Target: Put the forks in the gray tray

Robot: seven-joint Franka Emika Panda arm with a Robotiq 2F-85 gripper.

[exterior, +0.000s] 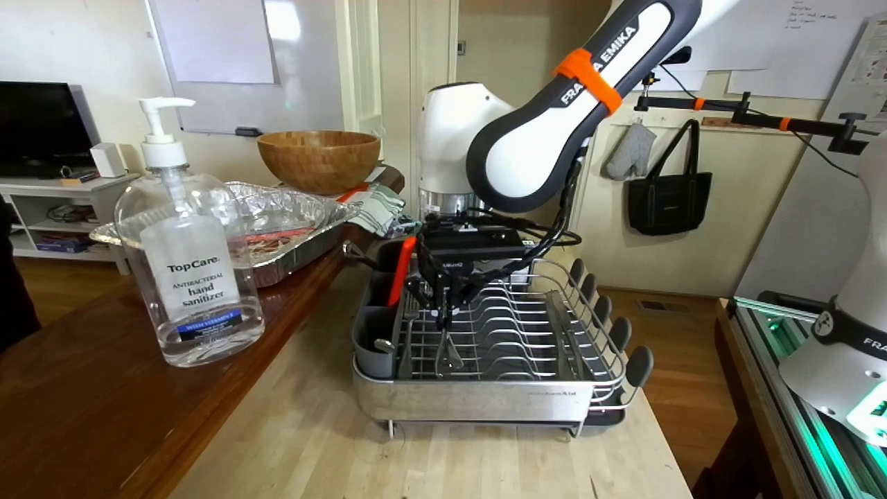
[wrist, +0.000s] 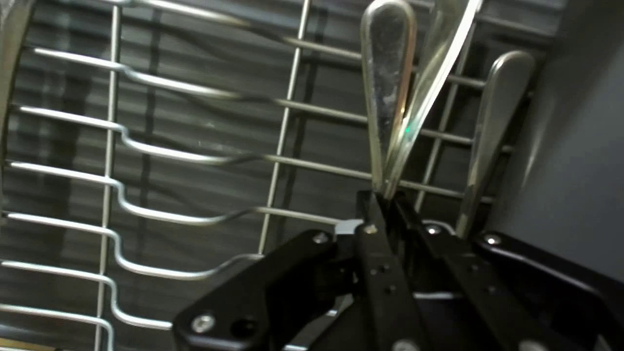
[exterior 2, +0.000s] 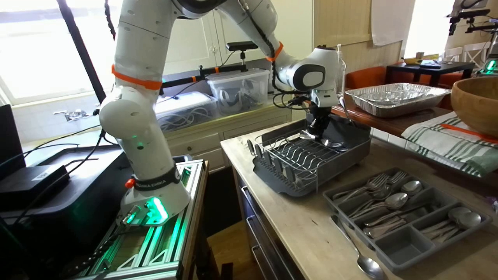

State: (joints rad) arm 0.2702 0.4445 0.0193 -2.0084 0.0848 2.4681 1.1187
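The gray metal dish rack [exterior: 471,402] stands on the wooden table in both exterior views. My gripper [exterior: 443,322] points down inside it, near its gray utensil cups. In the wrist view the fingertips [wrist: 388,204] are close together on two silver utensil handles [wrist: 390,92], which spread apart; their heads are hidden. A fork [exterior: 409,333] lies beside them on the wires, and its handle [wrist: 502,97] shows right of the fingers. More flatware [exterior: 561,336] lies at the rack's opposite side. A gray cutlery tray [exterior 2: 402,247] holds forks [exterior 2: 377,181] and spoons in compartments.
A loose spoon [exterior 2: 369,266] lies beside the cutlery tray. A hand sanitizer bottle [exterior: 201,270], foil pan [exterior: 298,242] and wooden bowl [exterior: 319,159] stand on the raised counter. An orange-red handle [exterior: 402,270] sticks up from the rack's cups.
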